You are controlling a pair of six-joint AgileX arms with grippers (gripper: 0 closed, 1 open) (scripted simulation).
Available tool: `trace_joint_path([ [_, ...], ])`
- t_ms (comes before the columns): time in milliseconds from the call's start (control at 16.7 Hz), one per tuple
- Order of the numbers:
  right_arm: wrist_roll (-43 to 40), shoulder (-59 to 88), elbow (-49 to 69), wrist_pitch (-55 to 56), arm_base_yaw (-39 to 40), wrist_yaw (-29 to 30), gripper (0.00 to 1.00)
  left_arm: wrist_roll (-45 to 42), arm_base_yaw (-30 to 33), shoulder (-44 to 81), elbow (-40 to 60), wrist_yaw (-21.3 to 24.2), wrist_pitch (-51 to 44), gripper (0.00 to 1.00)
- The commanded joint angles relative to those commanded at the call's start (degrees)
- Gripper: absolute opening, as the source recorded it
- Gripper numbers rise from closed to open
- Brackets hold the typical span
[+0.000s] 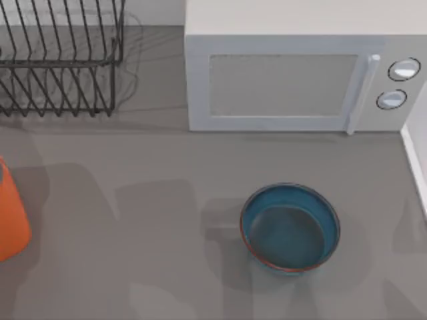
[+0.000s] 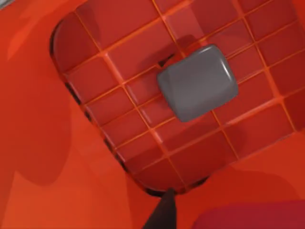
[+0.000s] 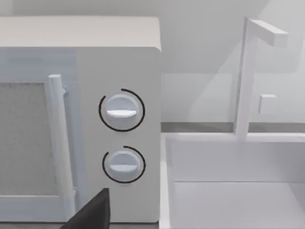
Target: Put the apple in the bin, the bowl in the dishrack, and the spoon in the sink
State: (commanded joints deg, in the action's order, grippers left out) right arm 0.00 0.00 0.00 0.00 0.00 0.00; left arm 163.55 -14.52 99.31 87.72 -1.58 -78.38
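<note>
Judging from how things lie now, most of the task is left. Largest first among the unrelated items, the white microwave point(image 1: 303, 67) stands at the back of the surface point(image 1: 133, 220). The dishrack point(image 1: 60, 57) at the back left holds nothing that I can see, though its left part is cut off by the top view's edge. The sink point(image 3: 228, 191) sits just beside the microwave on the right, a white basin with a tap; the part of it in view is bare, and the spoon cannot be found anywhere. The bin point(image 1: 10, 217) is at the left edge, mostly cut off. The left wrist view looks down into an orange-red gridded interior with a grey block point(image 2: 198, 82) lying in it, so the left arm seems to hang over the bin; a red mass at that view's margin may be the apple, but I cannot tell. The bowl point(image 1: 290, 228) stands upright right of centre, not yet moved to the rack. A dark sliver of the left end effector point(image 2: 162, 214) and of the right end effector point(image 3: 93, 212) shows; whether either is wide, narrow or holding anything, I cannot tell.
</note>
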Motion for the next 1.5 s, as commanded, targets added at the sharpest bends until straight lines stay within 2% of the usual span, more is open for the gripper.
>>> trace_joint_path([
  [420,0.00,0.00,0.00,0.00,0.00,0.00,1.00,-0.05,-0.61,1.19,-12.59,-0.10,13.72,0.00],
  [720,0.00,0.00,0.00,0.00,0.00,0.00,1.00,0.05,-0.63,1.45,-13.45,-0.09,14.54,0.00],
  [1500,0.00,0.00,0.00,0.00,0.00,0.00,1.00,0.05,-0.63,1.45,-13.45,-0.09,14.54,0.98],
])
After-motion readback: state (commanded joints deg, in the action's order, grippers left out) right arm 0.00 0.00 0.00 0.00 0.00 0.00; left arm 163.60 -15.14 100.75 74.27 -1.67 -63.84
